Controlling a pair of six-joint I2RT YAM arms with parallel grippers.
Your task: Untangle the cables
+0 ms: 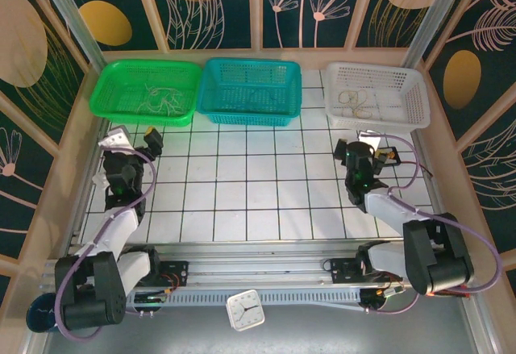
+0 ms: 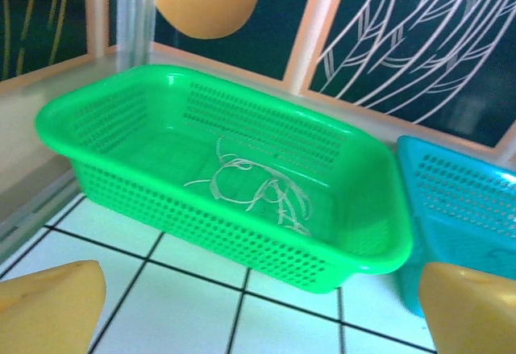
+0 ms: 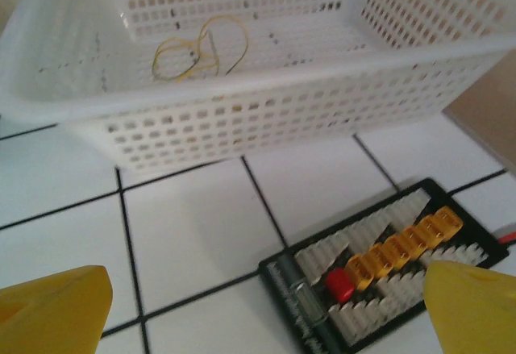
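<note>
A tangle of thin pale cables (image 2: 258, 189) lies on the floor of the green basket (image 2: 226, 217), which stands at the back left (image 1: 109, 100). Thin tan cable loops (image 3: 197, 52) lie in the white basket (image 3: 266, 104) at the back right (image 1: 419, 100). My left gripper (image 1: 135, 138) hovers over the tiles just in front of the green basket, its yellow fingertips (image 2: 48, 306) wide apart, open and empty. Before the white basket, my right gripper (image 3: 262, 314) is also open, with nothing between its fingertips (image 3: 476, 306).
A teal basket (image 1: 250, 92) stands between the green and white ones. A small black box with yellow connectors and a red-black lead (image 3: 379, 265) lies on the tiles under my right gripper. A small white clock (image 1: 245, 310) sits at the near rail.
</note>
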